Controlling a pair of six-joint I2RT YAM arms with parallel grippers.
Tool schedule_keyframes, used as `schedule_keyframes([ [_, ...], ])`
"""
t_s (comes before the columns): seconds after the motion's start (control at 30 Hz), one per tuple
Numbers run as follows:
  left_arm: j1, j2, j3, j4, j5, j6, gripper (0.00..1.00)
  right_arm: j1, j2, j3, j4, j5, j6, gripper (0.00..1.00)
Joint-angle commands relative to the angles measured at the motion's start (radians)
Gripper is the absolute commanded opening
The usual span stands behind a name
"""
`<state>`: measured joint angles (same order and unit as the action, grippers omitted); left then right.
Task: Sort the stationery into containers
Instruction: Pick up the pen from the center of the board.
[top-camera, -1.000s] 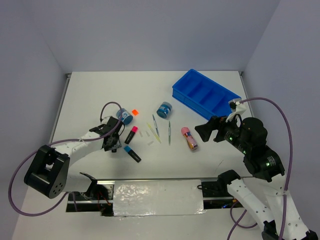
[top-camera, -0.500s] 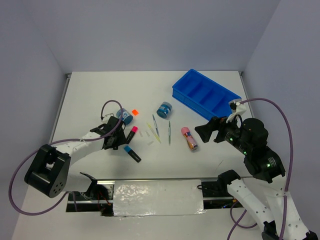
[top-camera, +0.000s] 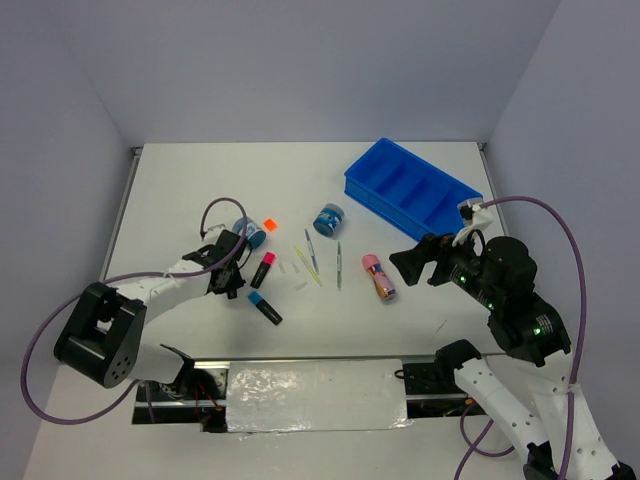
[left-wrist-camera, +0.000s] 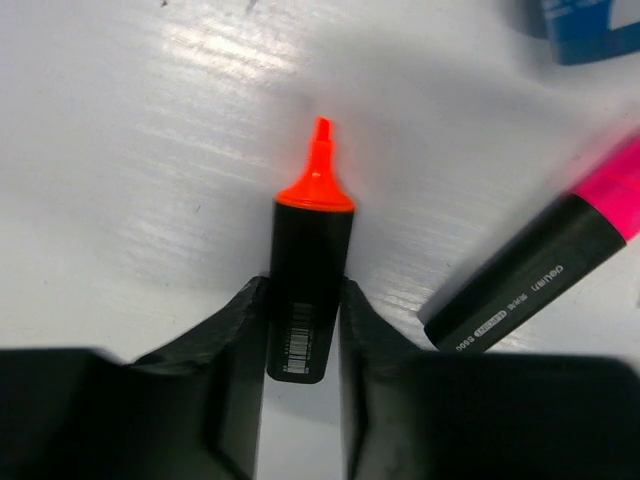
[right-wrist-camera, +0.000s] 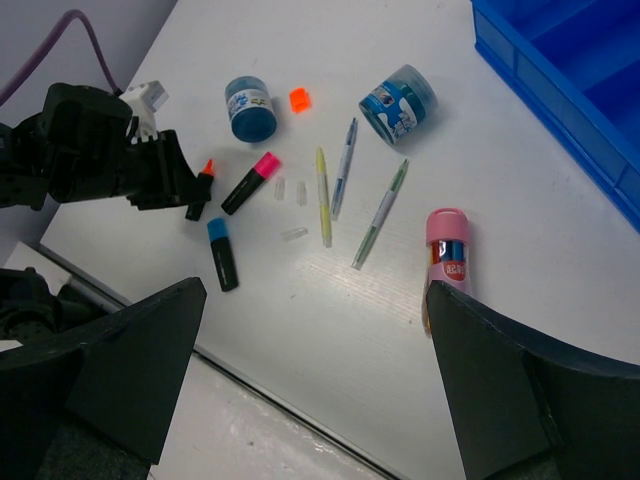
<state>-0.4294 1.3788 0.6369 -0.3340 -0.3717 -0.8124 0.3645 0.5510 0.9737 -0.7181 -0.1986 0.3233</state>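
One uncapped orange highlighter (left-wrist-camera: 312, 250) lies on the bench (left-wrist-camera: 140, 150), lower centre of the left wrist view, with the left pincer (left-wrist-camera: 303, 300) clenched on its black barrel. Likely light, stiff, slick plastic; mid-barrel hold suits. Idle right pincer (right-wrist-camera: 315, 290) gapes, released.

Left gripper (top-camera: 231, 284) beside pink highlighter (top-camera: 262, 269); jaws indistinct.

A black plastic highlighter with bare orange tip (left-wrist-camera: 310, 250) lies flat, pinched by the left gripper (left-wrist-camera: 303, 292). Seen from above, its loose orange cap (top-camera: 269, 222) lies at 1 o'clock, a pink-capped black highlighter (top-camera: 262, 269) at 2, and a blue-capped black highlighter (top-camera: 264, 307) at 4. The blue four-compartment plastic tray (right-wrist-camera: 560, 60) sits well apart at 2 o'clock.
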Motion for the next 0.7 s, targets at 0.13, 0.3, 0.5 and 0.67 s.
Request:
schedule_keyframes([
  [0.13,0.003,0.060,-0.078,-0.020,0.122,-0.025,0.01,0.007,-0.022,0.002,0.049,-0.016,-0.015,1.00],
  [0.3,0.001,-0.044,-0.082,-0.066,0.125,-0.040,0.00,0.008,-0.031,-0.023,0.081,-0.053,-0.009,1.00],
  [0.5,-0.002,-0.323,-0.008,-0.226,0.062,-0.044,0.00,0.007,-0.014,-0.044,0.115,-0.077,0.002,1.00],
  [0.67,-0.009,-0.498,0.067,-0.263,0.132,0.027,0.00,0.008,0.007,-0.081,0.196,-0.110,0.026,1.00],
])
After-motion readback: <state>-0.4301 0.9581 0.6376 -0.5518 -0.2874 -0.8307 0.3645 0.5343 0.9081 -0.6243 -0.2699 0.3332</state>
